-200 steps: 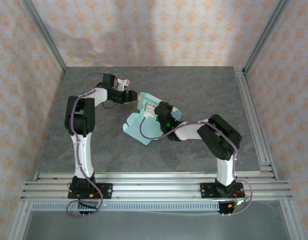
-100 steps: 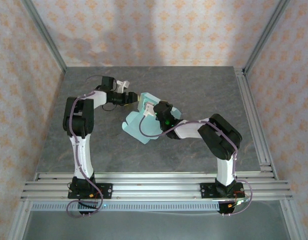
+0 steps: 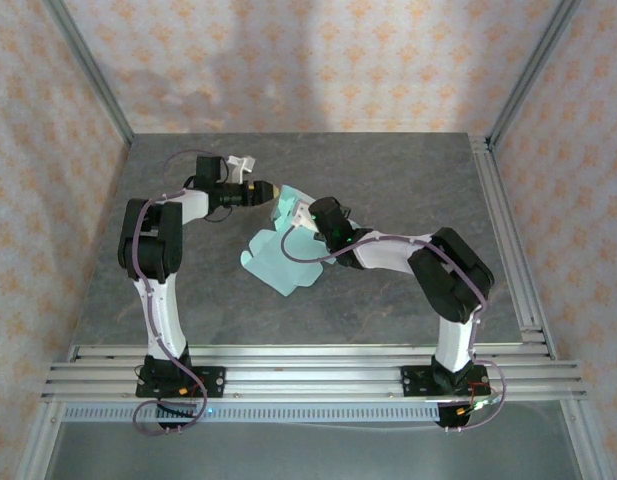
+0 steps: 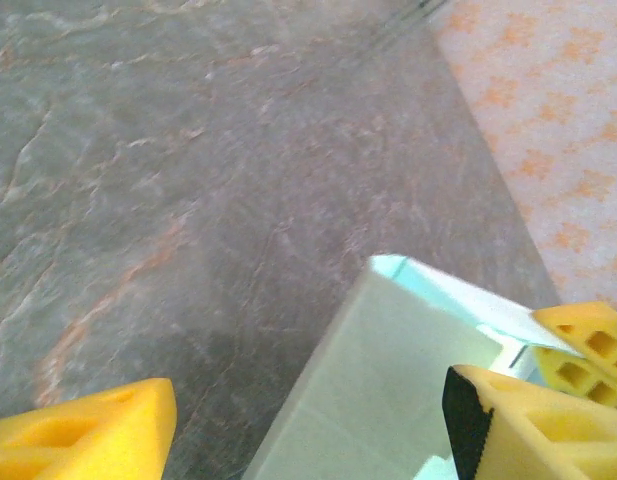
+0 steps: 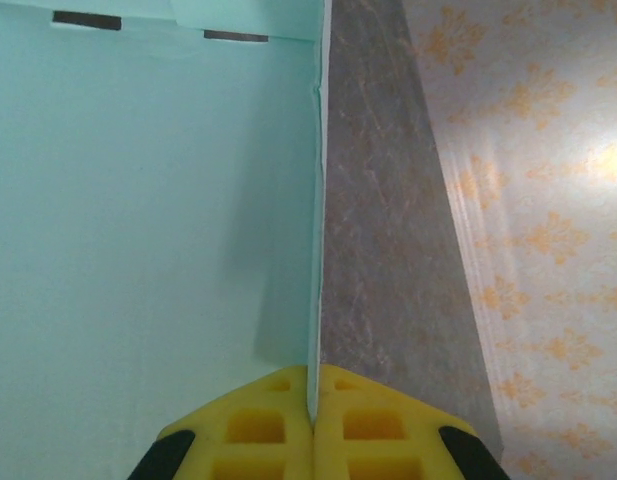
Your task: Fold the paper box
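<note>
The paper box (image 3: 280, 258) is a pale mint-green card sheet lying partly folded mid-table, with one panel raised at its far end. My right gripper (image 3: 296, 218) is shut on the thin edge of that raised panel (image 5: 148, 200); the yellow fingertips (image 5: 278, 420) meet on the card. My left gripper (image 3: 272, 190) is at the sheet's far corner and stands open. In the left wrist view the upright panel (image 4: 408, 370) rises between its two yellow fingers (image 4: 88, 430), closer to the right one. The right gripper's yellow fingers (image 4: 588, 345) show just behind.
The grey stone-pattern table (image 3: 388, 170) has bare surface around the sheet. Aluminium rails (image 3: 308, 365) run along the near edge and the right side. Patterned walls close in the back and sides.
The right gripper has held the card's raised panel almost in place. The left gripper has widened a little and risen slightly.
</note>
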{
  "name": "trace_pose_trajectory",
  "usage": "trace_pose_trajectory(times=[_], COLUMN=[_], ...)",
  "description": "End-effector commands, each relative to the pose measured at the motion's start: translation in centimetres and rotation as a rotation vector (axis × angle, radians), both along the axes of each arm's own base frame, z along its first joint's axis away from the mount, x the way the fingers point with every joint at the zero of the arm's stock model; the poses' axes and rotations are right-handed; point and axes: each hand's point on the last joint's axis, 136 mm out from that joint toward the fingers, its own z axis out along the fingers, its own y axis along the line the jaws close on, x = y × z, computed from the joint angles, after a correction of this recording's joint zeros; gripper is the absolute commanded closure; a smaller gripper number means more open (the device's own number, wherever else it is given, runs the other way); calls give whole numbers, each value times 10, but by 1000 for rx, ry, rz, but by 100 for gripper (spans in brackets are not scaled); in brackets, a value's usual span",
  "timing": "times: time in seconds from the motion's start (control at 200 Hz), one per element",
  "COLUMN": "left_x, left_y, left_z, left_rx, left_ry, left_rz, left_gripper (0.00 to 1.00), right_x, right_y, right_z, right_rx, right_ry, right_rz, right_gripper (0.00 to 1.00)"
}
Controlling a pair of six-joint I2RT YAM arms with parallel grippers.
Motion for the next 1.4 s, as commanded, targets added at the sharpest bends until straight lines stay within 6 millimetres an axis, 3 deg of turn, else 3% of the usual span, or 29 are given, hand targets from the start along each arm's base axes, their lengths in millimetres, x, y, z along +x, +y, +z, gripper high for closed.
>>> trace_pose_trajectory(times=[0.0,0.2,0.4,0.596,0.866,1.396], left_x=[-2,-12,-9,-19,-41,-47], left_y=[-17,-34,-35,-39,-49,-54], left_z=[19,8,-6,5,14,16], left_rx=[-35,-24,0,-28,-33,2], left_ry=[-89,-49,2,-27,-40,-53], left_rz=[-106,-201,-193,-241,-347,-367], left_gripper=[27,26,21,20,25,26], right_x=[-6,-7,-5,1,4,12], right_y=[0,-1,-3,-5,-8,-17], right_z=[6,7,7,12,5,13], right_rx=[20,37,32,26,13,-100], right_ry=[45,65,56,2,14,-114], right_rz=[8,3,-3,-6,-16,2], right_gripper=[100,100,100,100,100,100])
